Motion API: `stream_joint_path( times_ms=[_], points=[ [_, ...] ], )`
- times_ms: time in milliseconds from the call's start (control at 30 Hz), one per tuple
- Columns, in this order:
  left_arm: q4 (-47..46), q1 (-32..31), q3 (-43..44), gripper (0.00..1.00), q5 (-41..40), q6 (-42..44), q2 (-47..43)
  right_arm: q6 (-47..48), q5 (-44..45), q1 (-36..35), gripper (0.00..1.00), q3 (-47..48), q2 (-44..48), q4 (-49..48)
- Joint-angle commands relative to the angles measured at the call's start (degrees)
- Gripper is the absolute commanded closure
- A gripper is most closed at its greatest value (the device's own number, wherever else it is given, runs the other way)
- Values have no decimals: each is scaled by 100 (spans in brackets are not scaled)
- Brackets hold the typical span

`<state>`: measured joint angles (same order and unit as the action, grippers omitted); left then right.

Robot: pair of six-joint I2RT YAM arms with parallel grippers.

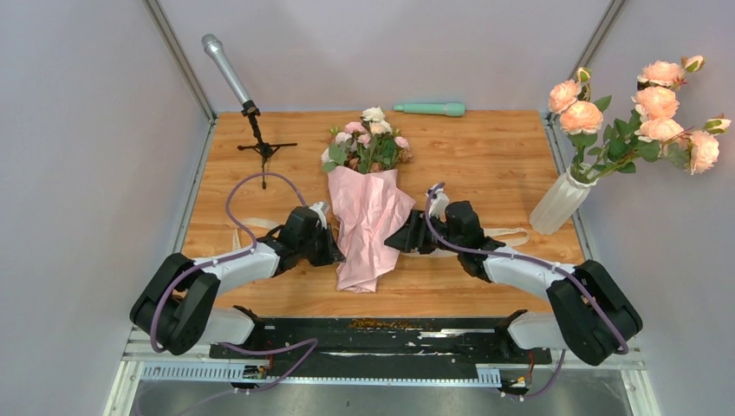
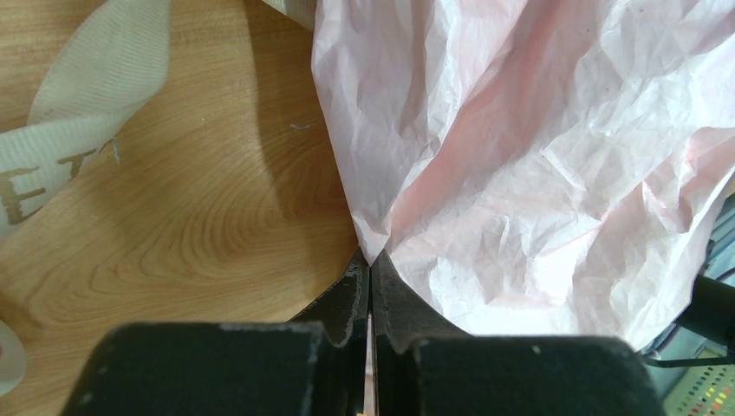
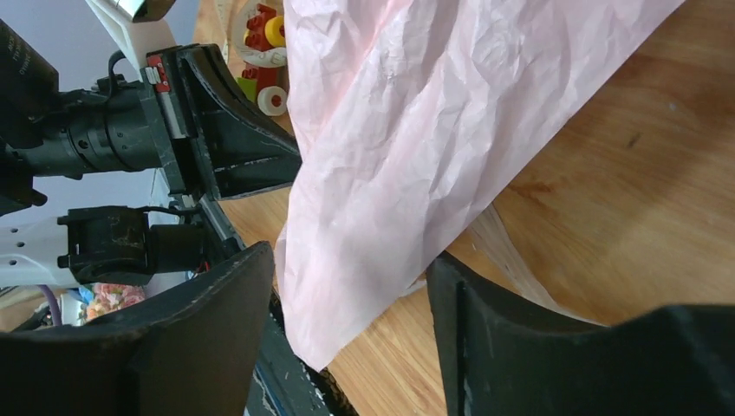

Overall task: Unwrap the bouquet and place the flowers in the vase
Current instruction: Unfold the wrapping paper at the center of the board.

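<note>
**A:** What have the left jaws got?

**B:** They are pressed fully together on a corner of the pink paper (image 2: 537, 173). The pinch sits at the bottom centre of the left wrist view.

**A:** And the right jaws?

**B:** Those stand wide apart, with one finger on either side of the wrap's right edge. The sheet hangs loose between them and nothing is clamped.

**A:** Where is the bouquet itself?

**B:** The bouquet (image 1: 368, 204) lies on the desk (image 1: 485, 165) in the centre of the overhead frame, between the two arms. The flowers (image 1: 368, 143) poke out at the upper end. They are small pink and white roses with green leaves. The paper is pale and crinkled, and it spreads loosely, then narrows toward the bottom of the frame. The cream ribbon (image 2: 78, 113) lies flat on the wood at the upper left of the left wrist view, and I see it on both sides of the wrap.

**A:** And the vase?

**B:** The vase (image 1: 559, 204) is white and ribbed. It stands at the right edge of the frame, well apart from the bouquet, and it holds larger peach roses (image 1: 659, 104).

**A:** What could go wrong from here?

**B:** The paper looks thin. A sideways pull on one pinched corner could tear it or let it slip free. It could also drag the whole bundle along without opening it. If the right jaws close too deep, they may catch stems along with the paper. Later on, the crowded neck of the vase could snag stems and tip it.
</note>
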<state>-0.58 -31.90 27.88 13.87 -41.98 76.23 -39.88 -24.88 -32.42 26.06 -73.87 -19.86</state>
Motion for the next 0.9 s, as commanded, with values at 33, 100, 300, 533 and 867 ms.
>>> stream_joint_path(
  times_ms=[33, 100, 300, 533, 867],
  points=[
    [14, -27, 371, 81, -314, 170, -382, 196, -393, 0, 43, 691, -343, -247],
    [293, -27, 471, 63, -496, 284, -503, 184, -403, -13, 54, 763, -403, -233],
    [1420, 26, 927, 20, -1448, 741, -1265, 532, -140, -402, 86, 1340, -414, 422],
    [2183, 803, 913, 1, -1965, 889, -2750, 1027, 312, -1332, 100, 2473, -1058, 924],
    [3337, 1439, 1458, 0, -1928, 1033, -3840, 1140, 280, -2144, 100, 4112, -3152, 871]
  ],
)
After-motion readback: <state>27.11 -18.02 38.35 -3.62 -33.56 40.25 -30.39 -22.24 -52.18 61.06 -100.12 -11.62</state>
